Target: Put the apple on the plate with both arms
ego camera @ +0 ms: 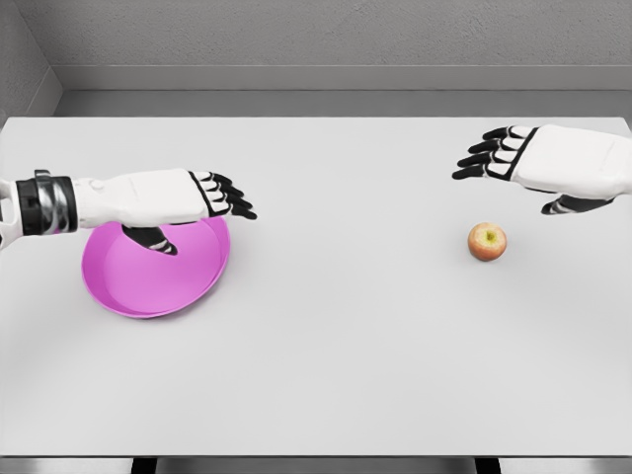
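Left hand (188,202) at mid-left of frame, fingers extended, holding nothing, over the upper rim of the pink plate (148,286). Apple (487,241) on the white bench (336,365), right of centre. Right hand (538,163) upper right, fingers spread and empty, just above the apple, apart from it.

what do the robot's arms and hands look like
Both arms are smooth white shells ending in five-finger hands with black fingers and white segment plates. The left hand follows a black and grey banded wrist collar. The right hand shows its white palm casing, black fingers and dark thumb.
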Controlling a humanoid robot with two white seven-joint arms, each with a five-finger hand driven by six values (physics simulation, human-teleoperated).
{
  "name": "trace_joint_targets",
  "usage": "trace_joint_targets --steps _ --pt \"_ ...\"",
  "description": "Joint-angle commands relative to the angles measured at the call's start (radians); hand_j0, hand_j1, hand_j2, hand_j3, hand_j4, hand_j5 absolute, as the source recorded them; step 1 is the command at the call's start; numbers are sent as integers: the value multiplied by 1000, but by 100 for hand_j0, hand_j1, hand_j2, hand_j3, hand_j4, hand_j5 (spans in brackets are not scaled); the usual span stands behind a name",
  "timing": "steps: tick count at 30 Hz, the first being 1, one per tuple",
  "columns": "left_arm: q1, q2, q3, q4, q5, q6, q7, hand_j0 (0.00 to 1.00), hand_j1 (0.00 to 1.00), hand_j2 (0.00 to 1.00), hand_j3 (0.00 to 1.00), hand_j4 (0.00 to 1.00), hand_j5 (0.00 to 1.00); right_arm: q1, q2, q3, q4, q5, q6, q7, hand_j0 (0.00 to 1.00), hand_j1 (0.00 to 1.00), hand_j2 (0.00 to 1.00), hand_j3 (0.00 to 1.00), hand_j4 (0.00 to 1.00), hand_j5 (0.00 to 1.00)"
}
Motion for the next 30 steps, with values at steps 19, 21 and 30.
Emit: trace_joint_targets --steps 19,21,30 --pt "-248 31 -291 26 114 3 32 100 100 100 100 100 100 35 -43 135 150 -389 3 43 100 100 100 100 100 100" --pt "-284 17 -307 16 163 3 35 100 100 100 100 100 100 34 -40 137 176 -383 4 43 100 100 100 100 100 100" --pt "-285 -19 -341 -11 219 3 24 100 100 100 100 100 100 -23 20 246 220 -242 213 43 100 100 100 100 100 100"
